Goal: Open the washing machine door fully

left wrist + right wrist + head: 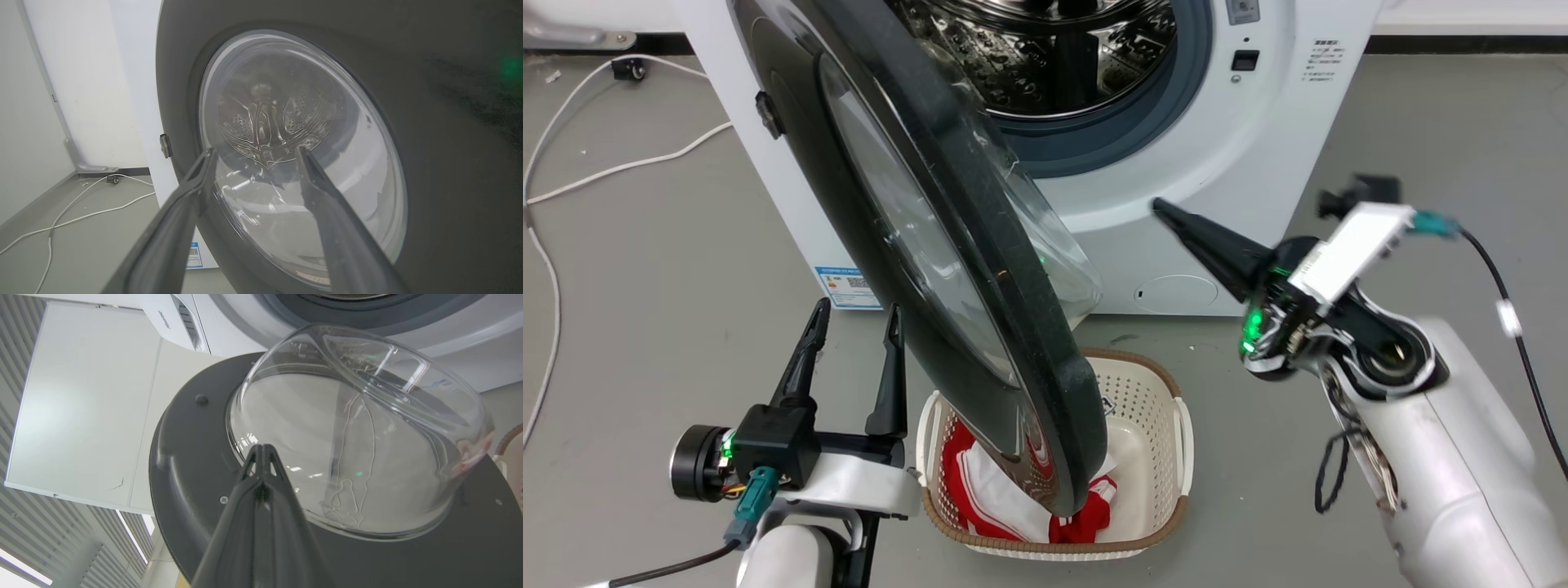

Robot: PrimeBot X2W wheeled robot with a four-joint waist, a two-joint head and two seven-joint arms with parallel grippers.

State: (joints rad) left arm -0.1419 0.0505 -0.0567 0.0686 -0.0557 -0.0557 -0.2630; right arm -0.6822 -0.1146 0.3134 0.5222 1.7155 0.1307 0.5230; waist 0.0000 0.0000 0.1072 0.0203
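Beside the one swung-out washing machine door (1005, 310), left gripper (858, 309) stands spread, right gripper (1161, 206) pinched together

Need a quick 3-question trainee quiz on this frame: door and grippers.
1. True or false: the right gripper has its fingers pressed together.
2. What sits on the floor under the swung-out washing machine door?
A) a cream basket holding red and white cloth
B) a blue bucket
C) a cardboard box
3. Fill in: the left gripper, beside the door's outer face, is ____ and holds nothing.

Key: 1 true; 2 A; 3 open.
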